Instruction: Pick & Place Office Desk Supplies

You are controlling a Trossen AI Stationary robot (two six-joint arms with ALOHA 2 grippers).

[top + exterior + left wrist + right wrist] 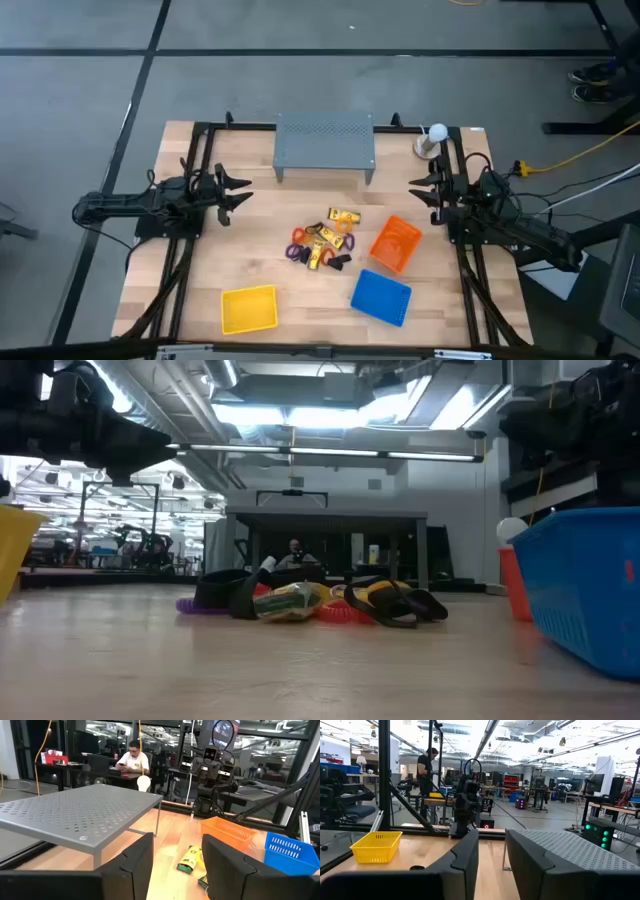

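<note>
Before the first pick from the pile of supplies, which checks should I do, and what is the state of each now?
1. Left gripper open, holding nothing: ok.
2. Right gripper open, holding nothing: ok.
3. Supplies pile in the table's middle, between both arms: ok.
4. Yellow basket, blue basket and orange basket on the table: ok.
5. Items separated enough for a single pick: not ok, they overlap.
6. Baskets empty: ok.

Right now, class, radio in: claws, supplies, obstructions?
Left claw open, empty. Right claw open, empty. Office supplies piled mid-table, untouched. Orange basket beside pile; nothing blocking.
</note>
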